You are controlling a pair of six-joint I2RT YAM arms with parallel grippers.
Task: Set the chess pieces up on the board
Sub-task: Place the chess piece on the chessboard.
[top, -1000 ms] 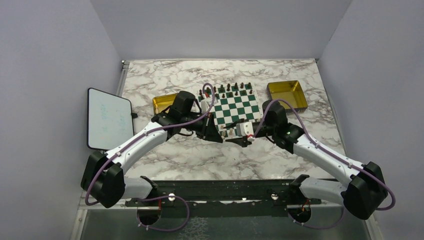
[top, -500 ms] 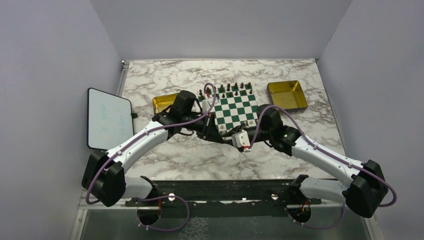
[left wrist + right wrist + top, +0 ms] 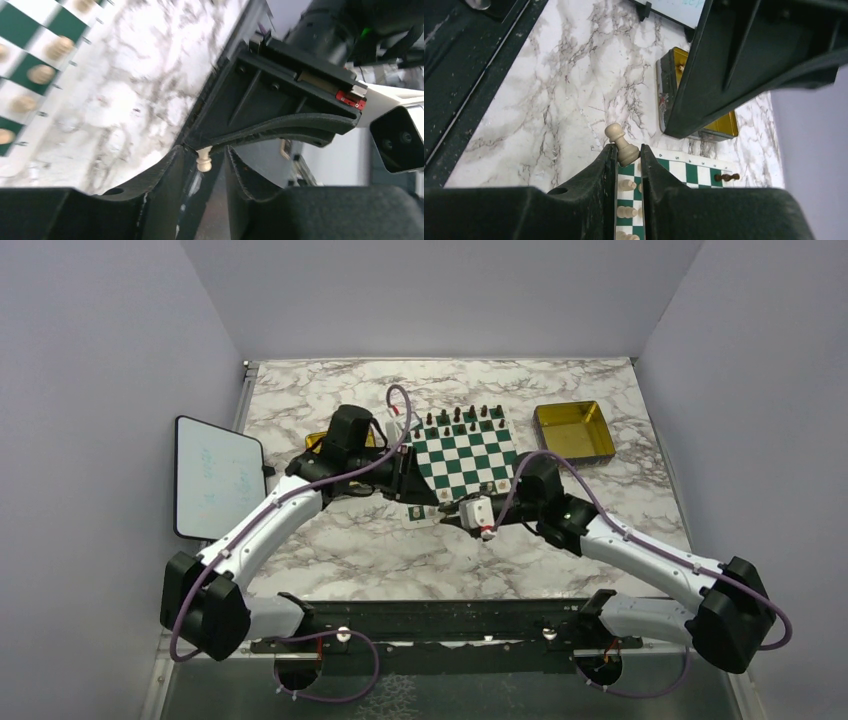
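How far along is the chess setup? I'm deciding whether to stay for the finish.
Done: dark pieces line the board's far rows, and several cream pieces stand on its near squares. In hand: the right gripper pinches a cream pawn beside the board; the left gripper is open. Left: seating that pawn; the gold tray is mostly hidden, so any further pieces cannot be counted.
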